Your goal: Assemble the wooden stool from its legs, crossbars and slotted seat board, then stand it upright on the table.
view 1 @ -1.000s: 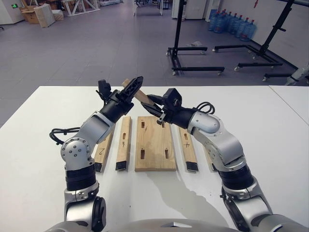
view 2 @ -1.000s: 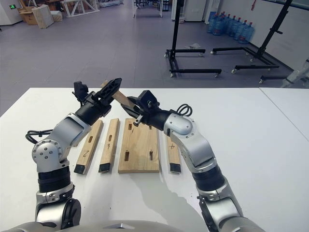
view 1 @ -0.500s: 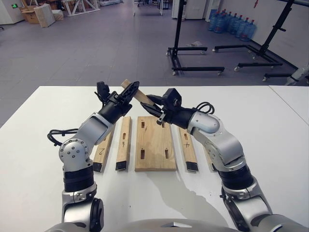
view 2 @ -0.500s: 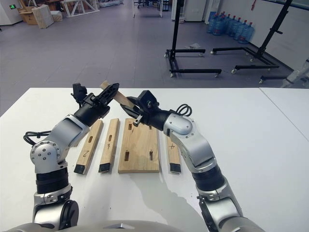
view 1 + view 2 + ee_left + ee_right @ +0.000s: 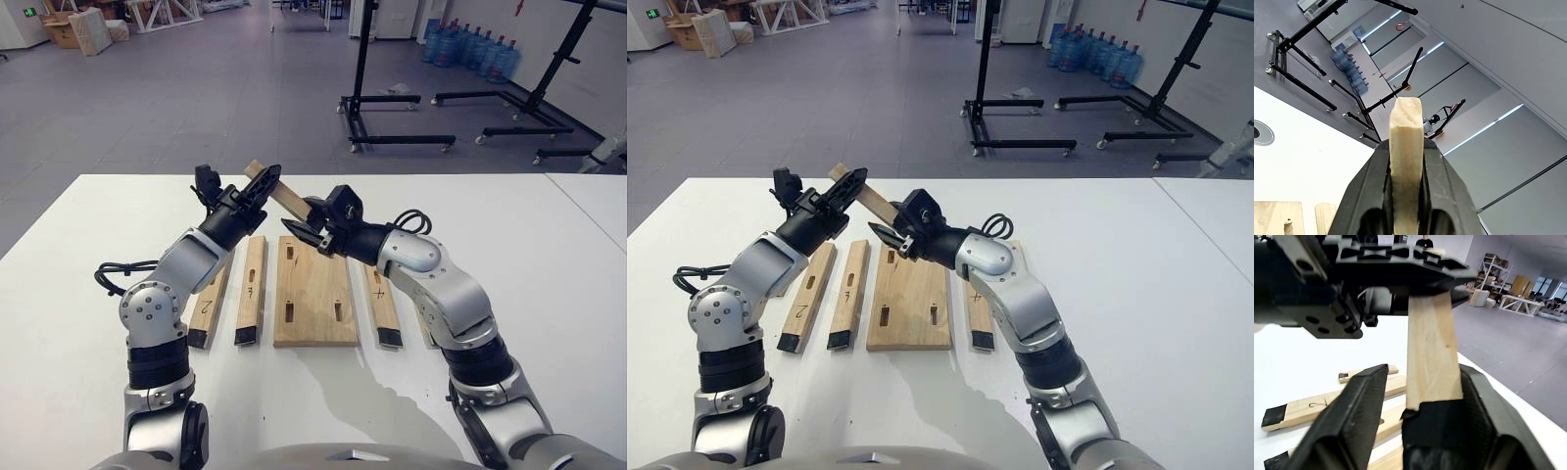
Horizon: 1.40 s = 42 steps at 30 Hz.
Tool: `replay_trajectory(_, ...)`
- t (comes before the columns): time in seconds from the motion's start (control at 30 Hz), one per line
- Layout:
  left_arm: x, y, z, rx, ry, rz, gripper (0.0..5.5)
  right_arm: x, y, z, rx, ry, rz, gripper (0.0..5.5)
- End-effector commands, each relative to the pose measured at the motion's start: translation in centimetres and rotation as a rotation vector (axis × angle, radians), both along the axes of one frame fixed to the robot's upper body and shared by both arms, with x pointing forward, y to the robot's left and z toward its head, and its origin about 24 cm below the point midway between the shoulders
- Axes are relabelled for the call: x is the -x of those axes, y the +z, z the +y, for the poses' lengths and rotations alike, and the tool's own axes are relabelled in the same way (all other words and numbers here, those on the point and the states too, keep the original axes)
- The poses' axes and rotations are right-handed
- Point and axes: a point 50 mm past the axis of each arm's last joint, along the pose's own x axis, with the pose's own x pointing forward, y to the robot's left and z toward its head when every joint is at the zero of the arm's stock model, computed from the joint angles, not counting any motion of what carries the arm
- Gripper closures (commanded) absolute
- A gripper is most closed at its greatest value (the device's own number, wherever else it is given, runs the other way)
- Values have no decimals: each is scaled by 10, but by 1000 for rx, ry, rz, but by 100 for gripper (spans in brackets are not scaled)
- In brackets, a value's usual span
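A wooden leg with a black-capped end hangs tilted in the air above the far end of the slotted seat board. My left gripper is shut on its upper part, with the wood clamped between the fingers. My right gripper stands open around the leg's black-capped lower end, with a gap on one side. Two legs lie flat left of the board. Another leg lies to its right, and a further piece is partly hidden under my right arm.
The white table has free room at the front and on both sides. A black cable loops beside my left arm. Black wheeled stands are on the floor beyond the far edge. A second table adjoins on the right.
My right gripper's fingers have spread apart on the leg's lower end and the gripper has shifted slightly left and down. The left gripper has just closed on the leg in nearly the same spot.
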Motion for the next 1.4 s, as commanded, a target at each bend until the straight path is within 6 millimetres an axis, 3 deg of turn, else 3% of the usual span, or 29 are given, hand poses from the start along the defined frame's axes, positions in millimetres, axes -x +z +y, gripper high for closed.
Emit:
replay_trajectory(0.03,-1,0,5,-44,36,-14,511,3,-2,-7,6,20,63,257)
replay_trajectory(0.27,-2,-10,25,-153,105,-24,511,-11,58,-63,-104,-43,37,137)
replay_trajectory(0.33,5,-11,49,-316,201,-37,511,-17,72,-91,-155,-126,18,101)
replay_trajectory(0.43,23,-16,80,-684,373,-41,511,-19,66,-111,-193,-241,39,56)
replay_trajectory(0.57,34,-25,95,-900,561,-13,511,-18,43,-107,-222,-325,94,47)
replay_trajectory(0.8,37,-55,81,-869,584,0,511,-17,23,-92,-240,-368,152,47)
replay_trajectory(1.03,36,-78,96,-862,606,-6,511,-18,19,-87,-239,-352,164,47)
replay_trajectory(1.4,27,-82,87,-855,600,-44,511,-20,20,-82,-229,-331,160,47)
